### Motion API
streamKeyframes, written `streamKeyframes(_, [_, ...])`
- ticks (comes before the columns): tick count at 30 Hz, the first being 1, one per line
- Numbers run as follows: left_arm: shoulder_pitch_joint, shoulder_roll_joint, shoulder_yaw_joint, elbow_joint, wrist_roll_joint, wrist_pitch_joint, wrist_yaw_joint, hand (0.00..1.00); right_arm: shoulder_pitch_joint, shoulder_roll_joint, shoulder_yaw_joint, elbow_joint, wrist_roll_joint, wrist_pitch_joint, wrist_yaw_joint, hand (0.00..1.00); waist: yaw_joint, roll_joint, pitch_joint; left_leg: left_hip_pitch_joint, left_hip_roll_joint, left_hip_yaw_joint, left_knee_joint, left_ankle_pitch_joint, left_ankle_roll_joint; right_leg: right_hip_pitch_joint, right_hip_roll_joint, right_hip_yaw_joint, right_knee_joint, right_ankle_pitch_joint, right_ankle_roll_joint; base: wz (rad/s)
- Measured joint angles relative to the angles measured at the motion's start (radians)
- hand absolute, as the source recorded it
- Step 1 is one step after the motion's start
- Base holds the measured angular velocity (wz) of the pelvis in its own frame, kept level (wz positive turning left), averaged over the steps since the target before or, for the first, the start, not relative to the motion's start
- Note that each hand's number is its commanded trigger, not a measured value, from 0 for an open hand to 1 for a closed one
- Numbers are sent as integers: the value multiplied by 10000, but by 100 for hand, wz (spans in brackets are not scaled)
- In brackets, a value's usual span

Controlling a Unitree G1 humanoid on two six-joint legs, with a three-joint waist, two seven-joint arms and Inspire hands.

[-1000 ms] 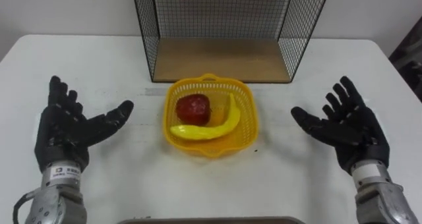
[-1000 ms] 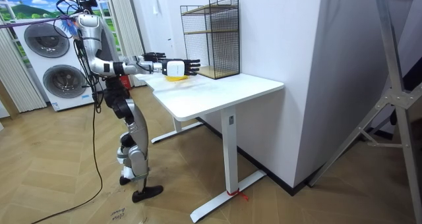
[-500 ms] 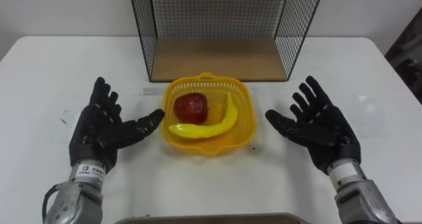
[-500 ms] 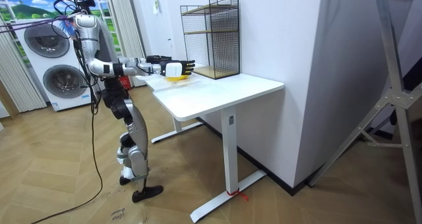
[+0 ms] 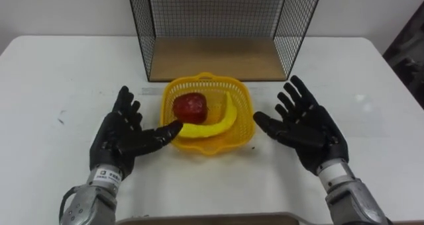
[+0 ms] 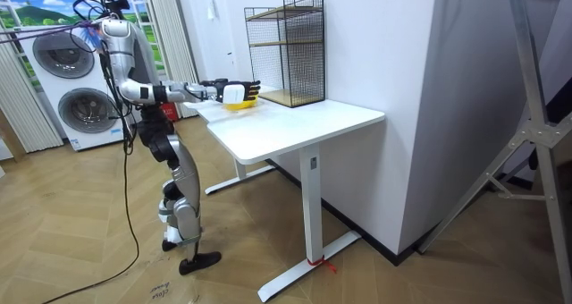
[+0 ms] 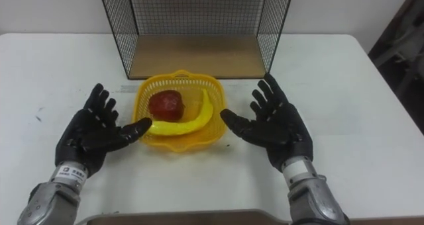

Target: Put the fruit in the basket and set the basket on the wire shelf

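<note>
While the left hand (image 5: 122, 137) and right hand (image 5: 306, 127) flank it, palms inward, fingers spread and holding nothing, the basket (image 5: 242, 122) sits on the table (image 5: 66, 73) just before the shelf (image 5: 218, 56). Inside lie a red fruit (image 5: 190, 106) and a banana (image 5: 218, 121). The left thumb reaches the basket's rim; the right hand is just beside it.

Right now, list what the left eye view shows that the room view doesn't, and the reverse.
Left eye view: a red fruit and a banana lying in the yellow basket, with the left hand and right hand open on either side, fingers straight. Room view: the robot standing at the long side of the white table, the upper tier of the wire shelf, washing machines behind. Shared: basket, table, shelf and both outstretched hands.
</note>
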Motion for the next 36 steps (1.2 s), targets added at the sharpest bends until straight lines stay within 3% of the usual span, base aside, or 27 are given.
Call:
streamKeyframes(17, [-1, 5, -347, 27, -181, 0, -241, 0, -6, -1, 162, 8, 248, 0, 117, 0, 3, 23, 28, 20, 1, 9, -40, 0, 0, 53, 5, -4, -14, 0, 0, 0])
streamKeyframes(25, [-1, 2, -410, 314, -178, 3, -304, 0, -9, -3, 165, 136, 246, 0, 306, 0, -7, 179, -31, 31, 13, 3, -69, -1, -1, 56, 18, -18, 7, 4, -6, 0])
streamKeyframes(36, [-1, -2, -413, 327, -181, 6, -433, 0, -25, -2, 206, 388, 244, 0, 382, 0, -8, 179, -28, 27, 10, 5, -52, 0, -1, 57, 7, -20, 6, 3, -5, 0])
